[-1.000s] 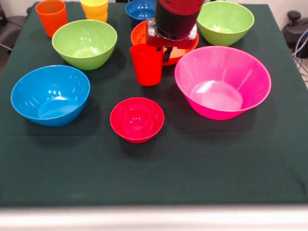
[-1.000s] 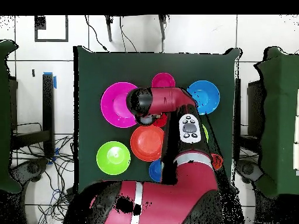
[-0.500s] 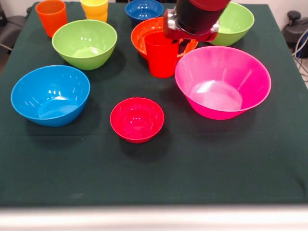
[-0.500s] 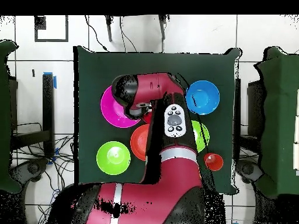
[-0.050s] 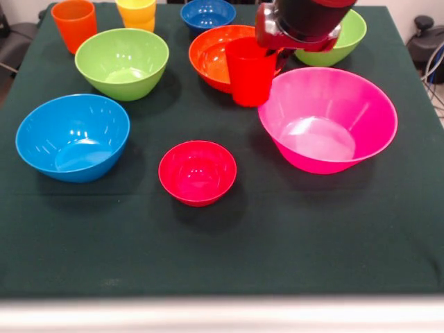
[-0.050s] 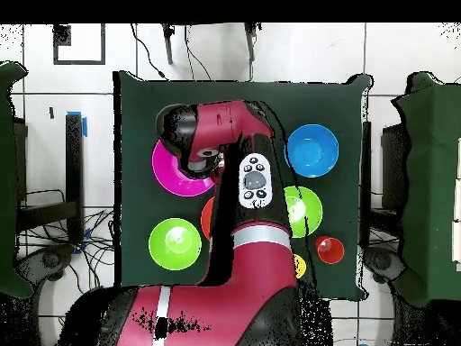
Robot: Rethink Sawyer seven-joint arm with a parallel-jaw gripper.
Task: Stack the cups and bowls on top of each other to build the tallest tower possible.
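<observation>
Glossy red plastic, the red cup (image 5: 250, 71) looks light, stiff and slick-walled, so I judge the hold belongs at its rim, where the gripper (image 5: 274, 57) is closed on it now, one finger seemingly inside the wall. The cup hangs upright, apparently clear of the cloth, at about 10 o'clock from the big pink bowl (image 5: 361, 132) and just beside its rim, with the orange bowl (image 5: 211, 55) behind it. In the overhead view the arm (image 6: 236, 144) reaches from 6 o'clock and bends over the pink bowl, wrist pointing down.
</observation>
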